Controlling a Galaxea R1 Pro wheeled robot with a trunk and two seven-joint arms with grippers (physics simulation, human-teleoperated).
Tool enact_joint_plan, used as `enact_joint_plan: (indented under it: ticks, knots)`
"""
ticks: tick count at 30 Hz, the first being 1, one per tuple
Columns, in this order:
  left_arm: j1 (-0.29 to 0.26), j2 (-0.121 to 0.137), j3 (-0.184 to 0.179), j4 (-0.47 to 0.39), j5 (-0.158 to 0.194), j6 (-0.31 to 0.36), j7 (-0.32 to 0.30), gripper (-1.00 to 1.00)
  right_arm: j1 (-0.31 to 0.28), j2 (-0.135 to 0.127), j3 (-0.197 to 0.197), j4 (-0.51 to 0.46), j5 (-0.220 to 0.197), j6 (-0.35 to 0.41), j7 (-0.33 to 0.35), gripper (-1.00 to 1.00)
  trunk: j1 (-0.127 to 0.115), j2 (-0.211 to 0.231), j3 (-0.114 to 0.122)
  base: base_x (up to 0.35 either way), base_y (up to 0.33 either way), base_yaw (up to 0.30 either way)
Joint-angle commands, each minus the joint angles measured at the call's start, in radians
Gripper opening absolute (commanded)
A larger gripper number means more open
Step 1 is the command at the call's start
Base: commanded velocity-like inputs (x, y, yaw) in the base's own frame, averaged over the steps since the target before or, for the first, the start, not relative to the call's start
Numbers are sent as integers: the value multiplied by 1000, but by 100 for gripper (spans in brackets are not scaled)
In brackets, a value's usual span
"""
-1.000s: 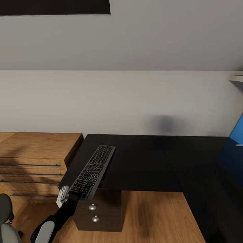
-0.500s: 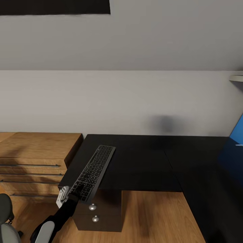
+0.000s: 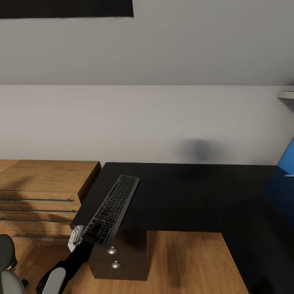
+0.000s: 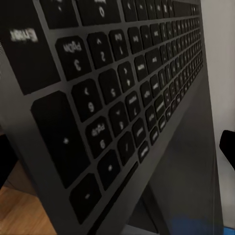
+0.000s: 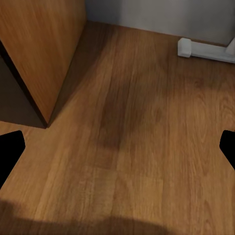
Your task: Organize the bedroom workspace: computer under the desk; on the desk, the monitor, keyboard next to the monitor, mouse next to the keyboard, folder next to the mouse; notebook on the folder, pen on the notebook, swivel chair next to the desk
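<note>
One task item, the keyboard, has reached the desk. It lies along the surface's left edge, its far end well onto the black top and its near end jutting past the near-left corner, above the drawer unit. The left gripper is at that near end, and its jaws stand wide open, a fingertip at each side of the close left wrist view of the keys. In the right wrist view two dark fingertips stand wide apart over bare wood floor, so those jaws are open and hold nothing.

I judge the task to be early. The keyboard is only partly supported and has no monitor beside it here; it probably needs sliding further on. Monitor, mouse, notebook, pen and computer cannot be judged from these views. A blue patch at the far right is too cropped to identify. A bit of the chair shows at the near left, by the wooden dresser, so it has yet to be placed beside the desk.
</note>
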Motion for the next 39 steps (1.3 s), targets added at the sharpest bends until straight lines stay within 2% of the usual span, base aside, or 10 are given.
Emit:
enact_joint_plan:
  ticks: [1,13,39]
  knots:
    - [-1,-1,3,-1,10,7,5,100,-1,0,3,2,8,-2,-9,100,0,-1,-1,0,0,0]
    - [-1,-1,4,-1,10,8,6,100,-1,0,3,2,8,0,-9,100,0,-1,-1,-9,2,0]
    - [-1,-1,4,15,11,10,5,100,-1,0,3,2,8,0,-10,100,0,-1,-1,-99,39,0]
